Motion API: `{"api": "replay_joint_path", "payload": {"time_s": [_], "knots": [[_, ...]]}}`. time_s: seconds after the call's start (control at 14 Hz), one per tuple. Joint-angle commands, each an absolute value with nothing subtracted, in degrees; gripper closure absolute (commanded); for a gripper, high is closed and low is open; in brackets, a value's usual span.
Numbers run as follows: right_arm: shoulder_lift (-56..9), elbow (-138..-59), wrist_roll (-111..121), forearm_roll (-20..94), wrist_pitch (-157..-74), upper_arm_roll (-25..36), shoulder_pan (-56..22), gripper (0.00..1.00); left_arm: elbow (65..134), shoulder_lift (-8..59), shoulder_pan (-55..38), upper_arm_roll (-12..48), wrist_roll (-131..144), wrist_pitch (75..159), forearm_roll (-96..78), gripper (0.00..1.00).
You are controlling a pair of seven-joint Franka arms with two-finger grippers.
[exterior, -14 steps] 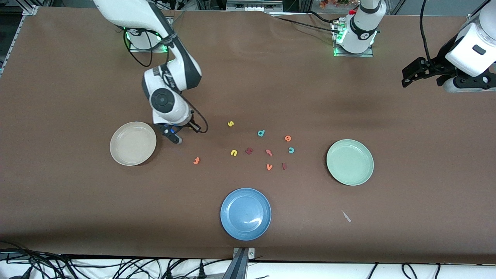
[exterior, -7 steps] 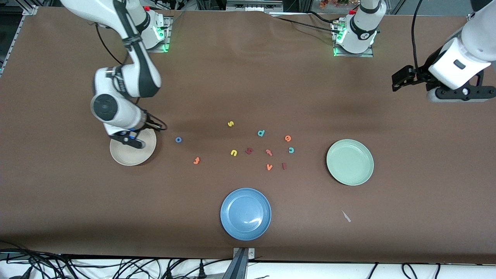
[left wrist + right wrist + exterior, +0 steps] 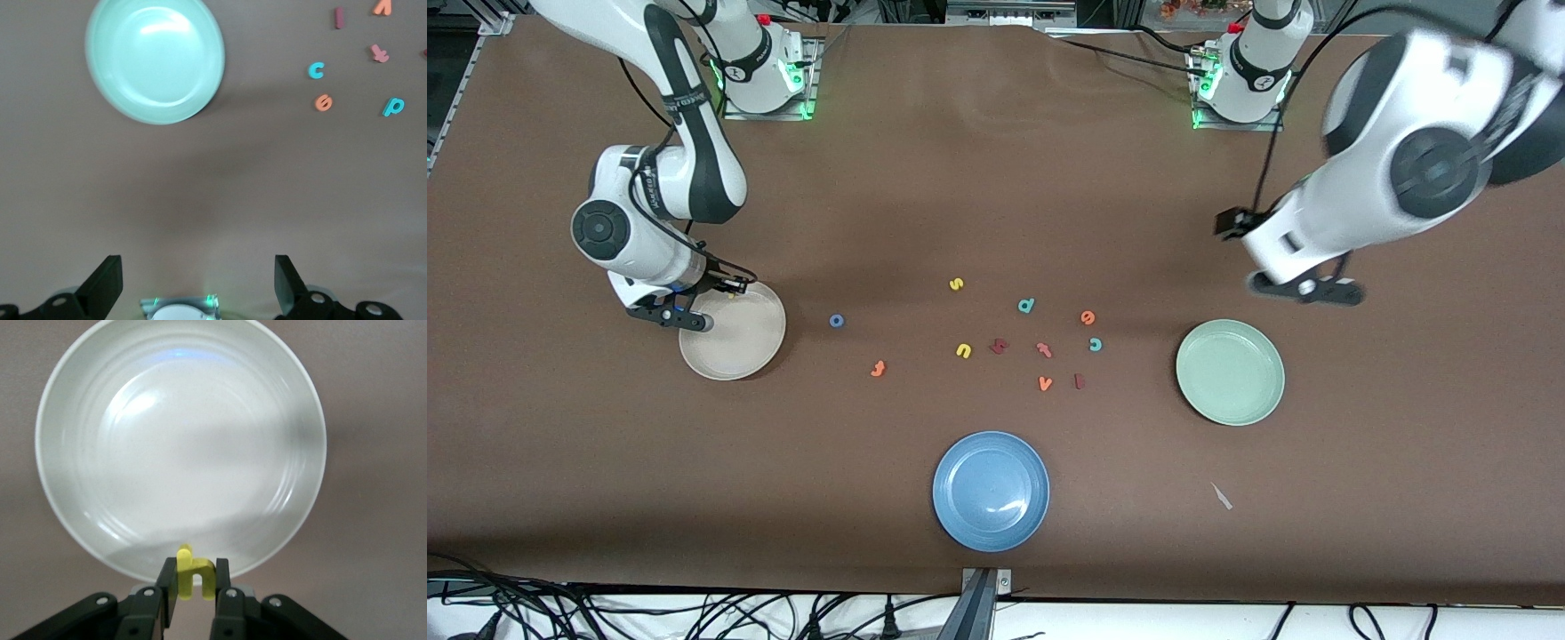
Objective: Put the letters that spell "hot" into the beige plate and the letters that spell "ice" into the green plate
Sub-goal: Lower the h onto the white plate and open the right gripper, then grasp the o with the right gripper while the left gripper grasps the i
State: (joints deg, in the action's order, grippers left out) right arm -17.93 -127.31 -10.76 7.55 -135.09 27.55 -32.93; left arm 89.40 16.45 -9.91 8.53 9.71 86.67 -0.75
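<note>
**One letter gripped, eleven loose on the table**

I have the right gripper point(image 3: 193, 587) pinching the yellow h point(image 3: 192, 573) over the rim of the beige plate point(image 3: 738, 342), at the right arm's end of the table. I see the left gripper point(image 3: 199, 287) spread wide, holding nothing, over bare table beside the green plate point(image 3: 1230, 372). Blue o point(image 3: 837, 321) and orange t point(image 3: 878, 367) lie mid-table. Orange e point(image 3: 1088, 317), teal c point(image 3: 1095, 344) and dark red i point(image 3: 1080, 381) sit toward the green plate.
</note>
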Motion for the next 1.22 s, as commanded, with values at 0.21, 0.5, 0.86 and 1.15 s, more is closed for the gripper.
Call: {"api": "replay_joint_path", "payload": {"time_s": [0.21, 0.5, 0.86, 1.15], "knots": [[-18.19, -125.69, -9.13, 8.61, -138.17, 27.25, -33.31, 0.00, 84.99, 28.54, -15.02, 8.26, 9.49, 100.26, -1.32, 0.00], [-18.63, -124.11, -16.78, 18.42, -137.99, 22.86, -33.92, 0.00, 84.90, 34.70, -18.53, 8.17, 14.31, 109.75, -0.62, 0.00], [-23.36, -119.90, -28.19, 20.57, -139.74, 18.55, -37.60, 0.00, 84.81, 42.26, -24.51, 8.00, 20.82, 124.25, -0.53, 0.14], [-29.08, -117.95, -31.82, 20.57, -144.65, 18.54, -41.22, 0.00, 84.03, 44.38, -24.26, 7.39, 21.01, 128.93, -0.53, 0.32]]}}
